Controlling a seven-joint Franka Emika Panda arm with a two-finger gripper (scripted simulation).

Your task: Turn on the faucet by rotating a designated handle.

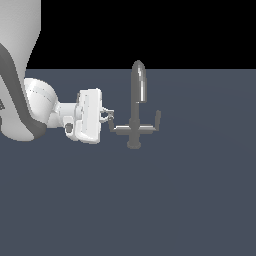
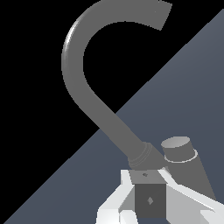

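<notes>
Hand (image 1: 109, 118) at the handle tab (image 1: 112, 124) on the faucet (image 1: 137, 102) crossbar's arm-side end, fingers closed together beside it, faucet upright on the tabletop (image 1: 150, 200); rotation seems barely begun, turn remains

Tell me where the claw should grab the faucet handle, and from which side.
Take the short upturned tab at the crossbar end nearest the claw, coming in from the exterior view's left. The tab stands proud of the bar at its far end, which likely gives the most leverage about the base. The wrist view shows the closed fingertips as a dark block, probably beside that tab.
</notes>
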